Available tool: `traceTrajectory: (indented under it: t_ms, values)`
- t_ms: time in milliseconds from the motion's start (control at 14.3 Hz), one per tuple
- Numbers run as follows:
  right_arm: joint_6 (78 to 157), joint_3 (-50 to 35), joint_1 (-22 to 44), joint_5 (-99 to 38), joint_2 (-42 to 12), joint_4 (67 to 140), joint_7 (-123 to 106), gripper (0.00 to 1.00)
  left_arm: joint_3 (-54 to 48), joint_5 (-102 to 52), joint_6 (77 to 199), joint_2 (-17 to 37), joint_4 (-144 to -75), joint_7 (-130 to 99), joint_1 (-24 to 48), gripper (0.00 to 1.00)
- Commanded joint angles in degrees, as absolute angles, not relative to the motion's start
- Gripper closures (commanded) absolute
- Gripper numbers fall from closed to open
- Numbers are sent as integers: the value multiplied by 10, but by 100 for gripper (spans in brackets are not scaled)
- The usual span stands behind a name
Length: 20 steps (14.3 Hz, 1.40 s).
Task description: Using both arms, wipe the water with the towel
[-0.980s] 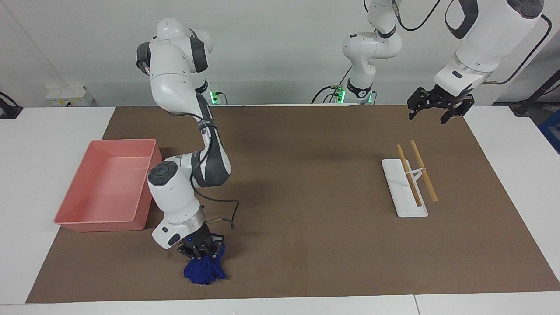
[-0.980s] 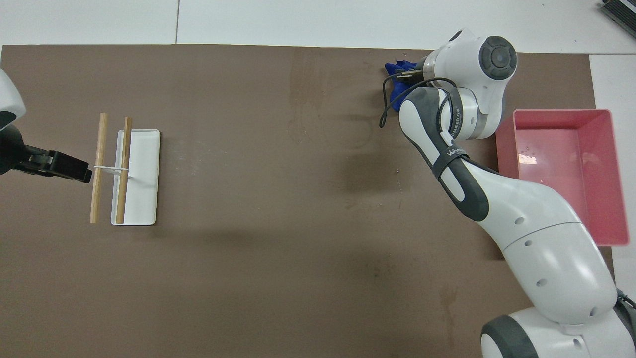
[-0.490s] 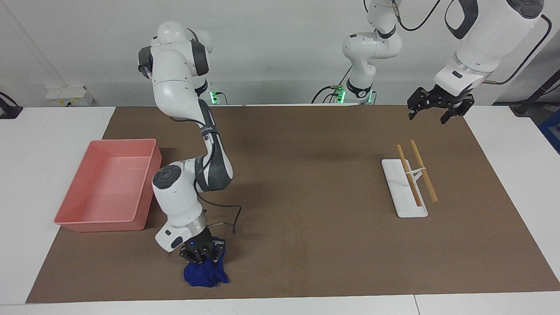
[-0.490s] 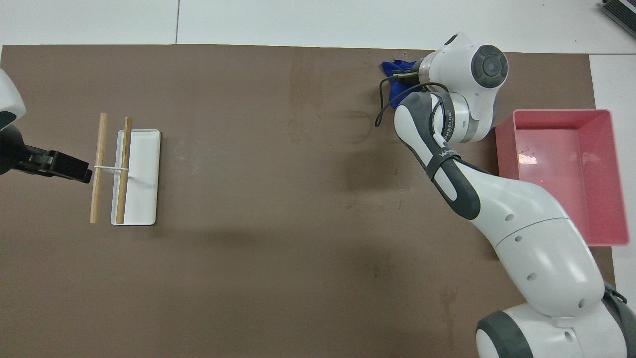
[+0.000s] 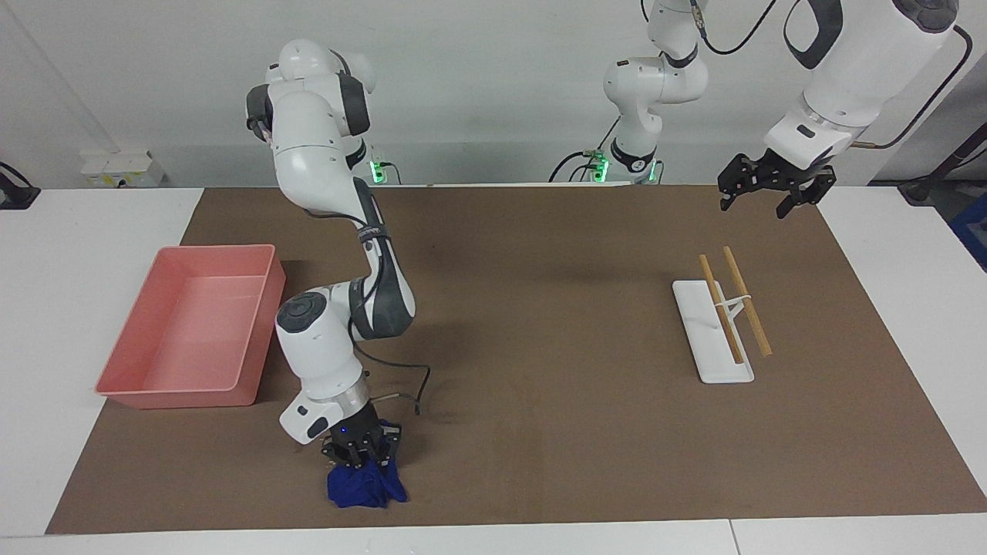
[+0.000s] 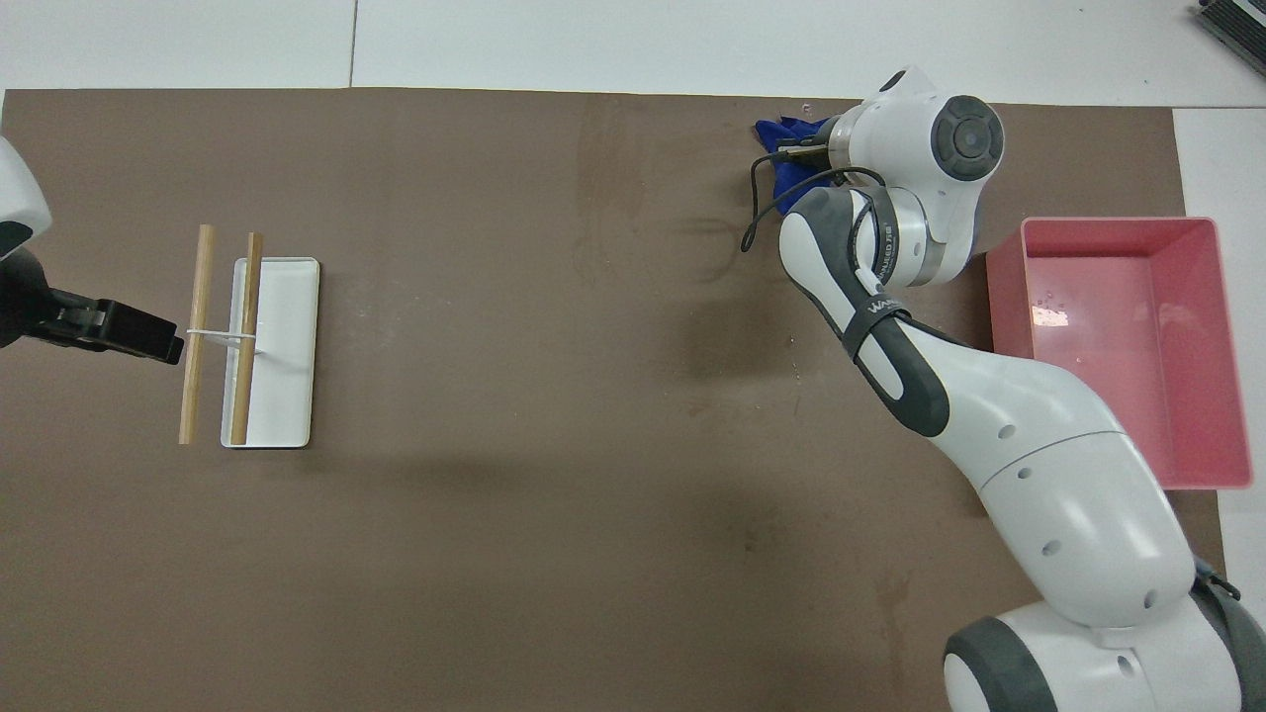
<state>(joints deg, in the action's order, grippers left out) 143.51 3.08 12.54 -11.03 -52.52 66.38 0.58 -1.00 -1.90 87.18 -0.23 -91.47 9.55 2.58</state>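
Right now my right gripper (image 5: 359,455) is pinched shut on the blue towel (image 5: 362,489), pressing the bunched cloth onto the brown mat (image 5: 540,324) at its edge farthest from the robots, toward the right arm's end, near the pink bin (image 5: 189,331); I judge that low hold lets it drag across the water, which I cannot make out. My left gripper (image 5: 771,189), fingers spread, waits in the air over the mat's left side. Lettering on the right arm's forearm band is too small to read.
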Motion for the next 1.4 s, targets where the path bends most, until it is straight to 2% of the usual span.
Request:
traceTrajectory:
  t_ms: [0, 420, 700, 1330]
  values:
    - [1450, 21, 127, -103, -569, 646, 18, 100, -9, -9, 867, -9, -920, 98, 27, 0]
    - [1318, 21, 114, -106, -543, 650, -2, 100, -9, -9, 867, -9, -920, 98, 28, 0]
    - [1211, 21, 115, -107, -499, 683, 1, 100, -9, -9, 867, -9, -920, 98, 27, 0]
    - [1100, 20, 112, -108, -293, 930, -9, 100, -9, -9, 867, -9, -920, 98, 27, 0]
